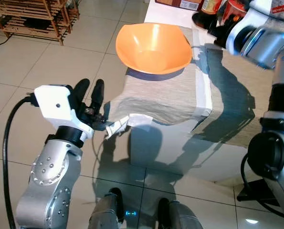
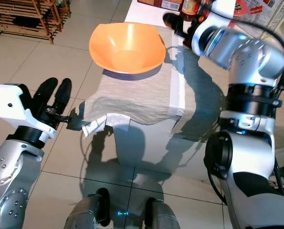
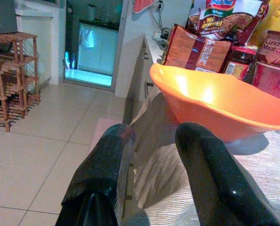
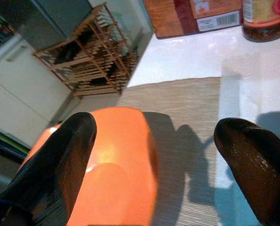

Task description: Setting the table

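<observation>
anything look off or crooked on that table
Yes: the grey placemat lies askew, its near-left corner drooping past the table edge, folded so a pale underside shows. The orange bowl on it sits at the left edge, overhanging the floor.

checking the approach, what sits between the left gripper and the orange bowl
In the left eye view, just open air between left gripper and bowl.

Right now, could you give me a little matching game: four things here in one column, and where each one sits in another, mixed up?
1. round orange plastic bowl
2. grey woven placemat
3. slatted wooden rack
4. left claw

a. on the tiled floor
b. on the placemat
c. beside the table's corner, fingers apart
d. draped over the table's edge

Pairs: 1-b, 2-d, 3-a, 4-c
</observation>
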{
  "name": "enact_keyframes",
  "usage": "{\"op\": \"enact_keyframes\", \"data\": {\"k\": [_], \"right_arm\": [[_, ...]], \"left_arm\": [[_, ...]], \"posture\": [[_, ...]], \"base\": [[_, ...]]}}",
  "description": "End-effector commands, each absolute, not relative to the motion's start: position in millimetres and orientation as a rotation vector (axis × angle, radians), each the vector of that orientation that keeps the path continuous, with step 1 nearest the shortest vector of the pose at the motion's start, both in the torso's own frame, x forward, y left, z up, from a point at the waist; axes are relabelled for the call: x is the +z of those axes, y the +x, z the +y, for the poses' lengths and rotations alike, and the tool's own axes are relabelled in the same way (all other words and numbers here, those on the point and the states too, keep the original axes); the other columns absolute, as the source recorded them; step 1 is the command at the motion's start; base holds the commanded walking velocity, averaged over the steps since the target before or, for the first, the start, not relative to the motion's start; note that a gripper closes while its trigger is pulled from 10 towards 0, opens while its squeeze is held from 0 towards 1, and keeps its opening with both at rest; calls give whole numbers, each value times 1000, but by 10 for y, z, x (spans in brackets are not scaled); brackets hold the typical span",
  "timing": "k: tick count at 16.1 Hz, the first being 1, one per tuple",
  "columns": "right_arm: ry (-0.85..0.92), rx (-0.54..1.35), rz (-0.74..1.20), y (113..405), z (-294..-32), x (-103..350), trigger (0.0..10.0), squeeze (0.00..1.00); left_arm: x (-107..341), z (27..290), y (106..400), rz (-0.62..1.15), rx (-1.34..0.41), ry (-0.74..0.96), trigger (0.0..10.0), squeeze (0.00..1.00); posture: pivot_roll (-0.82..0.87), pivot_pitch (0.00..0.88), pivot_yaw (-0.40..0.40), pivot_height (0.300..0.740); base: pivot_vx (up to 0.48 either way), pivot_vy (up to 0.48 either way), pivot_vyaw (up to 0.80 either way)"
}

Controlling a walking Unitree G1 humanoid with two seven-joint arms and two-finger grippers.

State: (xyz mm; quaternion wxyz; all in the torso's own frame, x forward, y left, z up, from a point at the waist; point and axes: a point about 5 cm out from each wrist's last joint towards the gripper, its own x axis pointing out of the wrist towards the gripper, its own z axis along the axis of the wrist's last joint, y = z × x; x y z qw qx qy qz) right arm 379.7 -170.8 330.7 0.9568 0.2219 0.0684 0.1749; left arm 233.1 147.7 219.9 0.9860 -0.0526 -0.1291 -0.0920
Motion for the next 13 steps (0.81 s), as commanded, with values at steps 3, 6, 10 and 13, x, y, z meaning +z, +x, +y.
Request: {"op": "enact_keyframes", "data": {"k": [3,6,10,13], "right_arm": [[513,386,235,3803,-1610,3156,10000,0],[558,374,275,3835,-1491,3022,10000,0],[551,397,273,3829,-1293,2949,10000,0],[545,386,293,3826,-1234,2872,10000,0]], "left_arm": [[2228,1443,2301,-267,-197,-104,10000,0],[2247,1434,2296,-270,-198,-105,10000,0],[2263,1429,2286,-275,-197,-107,10000,0],[2270,1424,2283,-275,-198,-107,10000,0]], "posture": [[-86,284,-37,740],[-79,284,-34,740],[-78,284,-33,740],[-77,286,-33,740]], "base": [[0,0,0],[0,0,0],[0,0,0],[0,0,0]]}}
